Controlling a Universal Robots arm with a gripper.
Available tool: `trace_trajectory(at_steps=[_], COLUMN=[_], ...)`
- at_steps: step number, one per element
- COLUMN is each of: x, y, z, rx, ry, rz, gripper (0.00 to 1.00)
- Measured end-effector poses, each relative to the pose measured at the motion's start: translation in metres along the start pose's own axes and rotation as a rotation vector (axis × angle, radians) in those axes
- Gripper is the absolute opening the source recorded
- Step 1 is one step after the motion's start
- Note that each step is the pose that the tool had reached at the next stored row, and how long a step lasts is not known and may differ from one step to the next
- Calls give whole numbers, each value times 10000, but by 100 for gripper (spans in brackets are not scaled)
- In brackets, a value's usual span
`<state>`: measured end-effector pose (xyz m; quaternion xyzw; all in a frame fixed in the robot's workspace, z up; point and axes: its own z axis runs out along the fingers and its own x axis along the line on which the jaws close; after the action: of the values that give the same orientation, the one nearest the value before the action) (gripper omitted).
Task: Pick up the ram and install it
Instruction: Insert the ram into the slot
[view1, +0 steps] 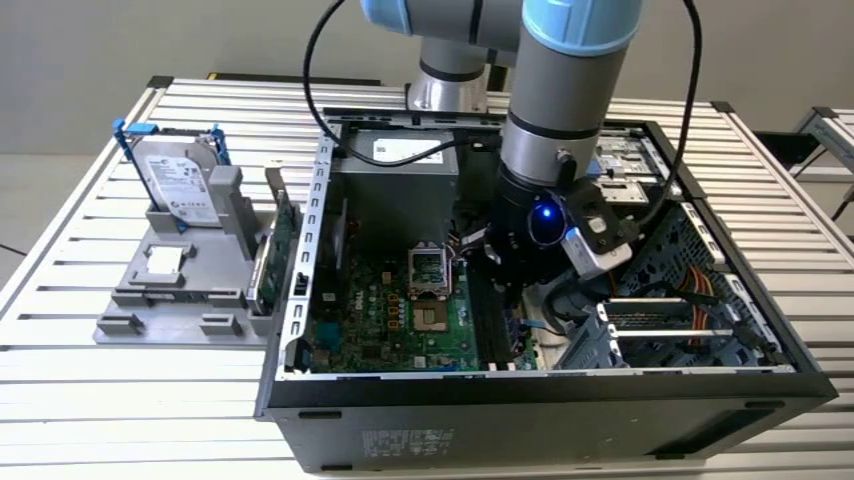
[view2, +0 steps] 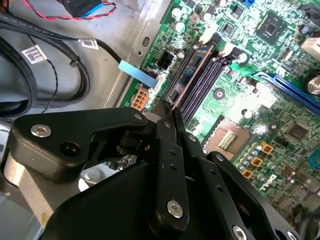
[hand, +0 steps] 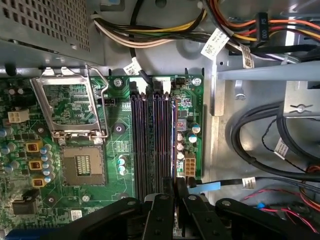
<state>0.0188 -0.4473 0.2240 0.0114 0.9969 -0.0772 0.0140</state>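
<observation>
Tool (view2: 172, 112) clenched on the ram (view2: 192, 75), gripping its near end; the stick's long axis runs parallel to the memory slots (hand: 152, 145) at frame centre, edge-on in the slot nearest the motherboard (hand: 65, 150) edge, full seating uncertain.

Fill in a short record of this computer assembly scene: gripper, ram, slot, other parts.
Gripper: inside the open case, fingers shut on one end of the ram
Ram: edge-on, lined up along the memory slots
Slot: on the motherboard, beside the empty processor socket
Seated: cannot tell
Other parts: hard drive upright on a grey stand, outside the case
</observation>
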Motion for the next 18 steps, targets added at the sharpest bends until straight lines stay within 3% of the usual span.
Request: trace_trajectory(at_steps=[6, 7, 11, 18], x=[10, 10, 9, 3], y=[2, 4, 0, -11], z=[47, 50, 31, -20], rx=[7, -12, -290, -326], ry=[-9, -10, 6, 32], rz=[-70, -69, -60, -70], gripper=[0, 0, 0, 0])
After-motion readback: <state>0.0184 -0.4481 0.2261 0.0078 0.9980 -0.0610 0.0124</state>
